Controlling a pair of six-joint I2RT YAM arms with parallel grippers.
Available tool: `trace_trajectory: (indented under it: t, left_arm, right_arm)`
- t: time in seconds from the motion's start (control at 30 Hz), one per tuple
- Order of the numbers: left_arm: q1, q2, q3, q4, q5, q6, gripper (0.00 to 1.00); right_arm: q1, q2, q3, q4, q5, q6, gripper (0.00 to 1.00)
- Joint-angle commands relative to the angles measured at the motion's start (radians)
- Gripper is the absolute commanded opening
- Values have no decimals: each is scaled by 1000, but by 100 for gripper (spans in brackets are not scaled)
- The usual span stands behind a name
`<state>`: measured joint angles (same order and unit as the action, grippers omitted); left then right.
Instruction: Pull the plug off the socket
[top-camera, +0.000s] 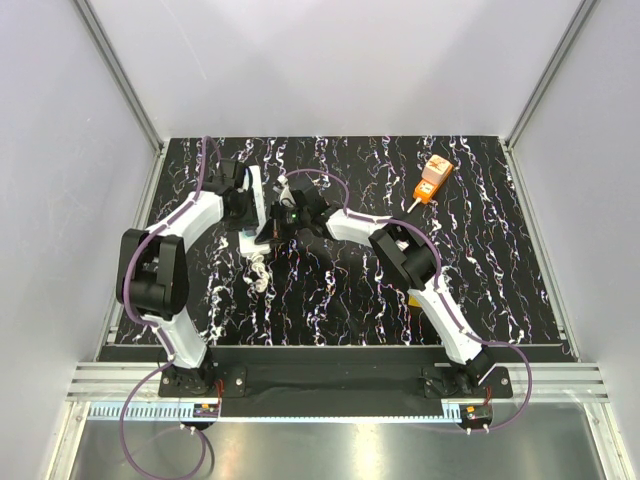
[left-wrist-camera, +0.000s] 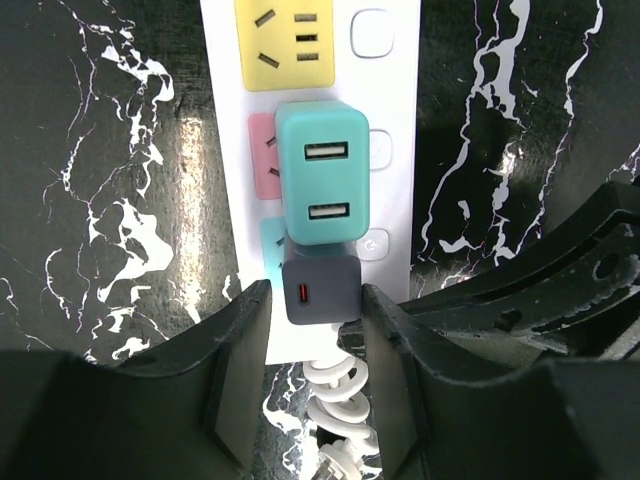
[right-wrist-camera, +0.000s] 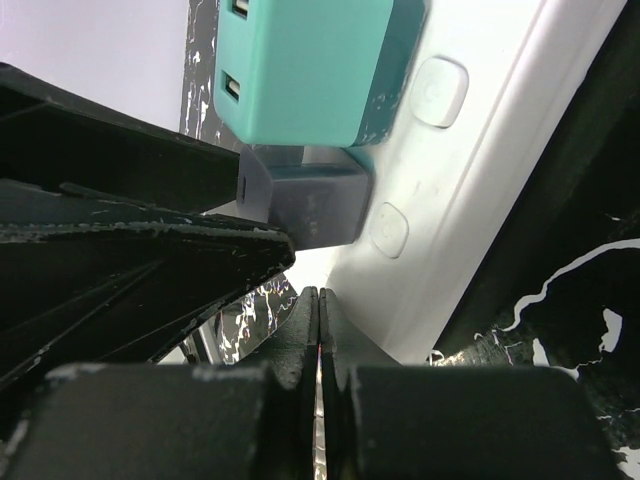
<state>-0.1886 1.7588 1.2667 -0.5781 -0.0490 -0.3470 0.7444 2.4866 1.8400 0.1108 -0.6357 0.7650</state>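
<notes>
The socket (left-wrist-camera: 395, 100) is a long white power strip with coloured outlet squares, lying on the black marbled table. A teal USB charger (left-wrist-camera: 322, 175) sits in the pink outlet. Just below it a grey plug (left-wrist-camera: 320, 290) sits in the teal outlet. My left gripper (left-wrist-camera: 318, 310) is open, one finger on each side of the grey plug's lower end, very close to its sides. My right gripper (right-wrist-camera: 319, 295) is shut and empty, its tips against the socket's white face (right-wrist-camera: 470, 190) beside the grey plug (right-wrist-camera: 320, 205). In the top view both grippers meet over the socket (top-camera: 253, 195).
A white coiled cord (left-wrist-camera: 340, 400) leaves the socket's end between my left fingers and trails on the table (top-camera: 258, 272). An orange and white device (top-camera: 432, 180) lies at the far right. The right arm (left-wrist-camera: 560, 270) crowds the right side of the left wrist view.
</notes>
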Motion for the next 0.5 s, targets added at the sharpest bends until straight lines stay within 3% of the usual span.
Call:
trace_trajectory:
  t: [0.0, 0.1, 0.17, 0.23, 0.27, 0.47]
  left_arm:
    - [-3, 18, 3, 44, -11, 8, 45]
    - [-3, 27, 5, 50, -6, 6, 41]
    - [-5, 24, 5, 55, -3, 5, 33]
    - [-9, 15, 2, 57, -3, 0, 15]
    - [-11, 5, 0, 58, -3, 0, 0]
    - [-23, -39, -16, 50, -22, -9, 0]
  right_arm:
    - [9, 35, 25, -53, 41, -15, 0]
    - [9, 37, 31, -65, 47, -13, 0]
    - [7, 40, 42, -86, 59, -13, 0]
    - [9, 51, 56, -105, 76, -12, 0]
    - [7, 58, 73, -147, 80, -10, 0]
    - [9, 81, 120, -232, 117, -4, 0]
